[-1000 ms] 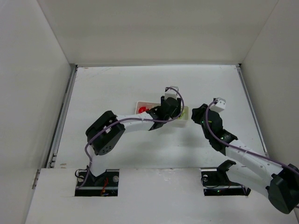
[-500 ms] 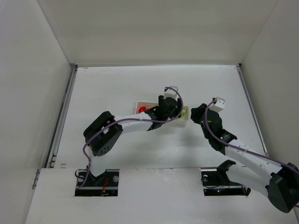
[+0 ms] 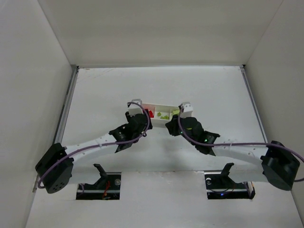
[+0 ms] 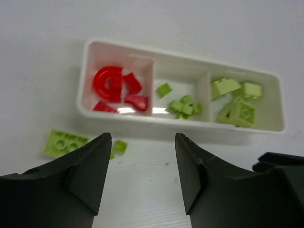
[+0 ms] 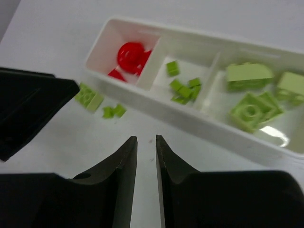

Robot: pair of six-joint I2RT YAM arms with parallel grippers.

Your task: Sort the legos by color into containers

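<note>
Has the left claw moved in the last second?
Yes. In the top view the left claw has swung left and down the picture: it hung over the middle of the tray, now it sits off the tray's left end.

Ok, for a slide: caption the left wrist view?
Open left gripper facing tray: red legos at one end, green legos elsewhere, loose pieces outside.

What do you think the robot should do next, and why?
Probably lower the left gripper onto the small green brick just in front of it. That brick and a green plate lie outside the tray, unsorted. The gripper hangs right by them, its jaws open and empty.
</note>
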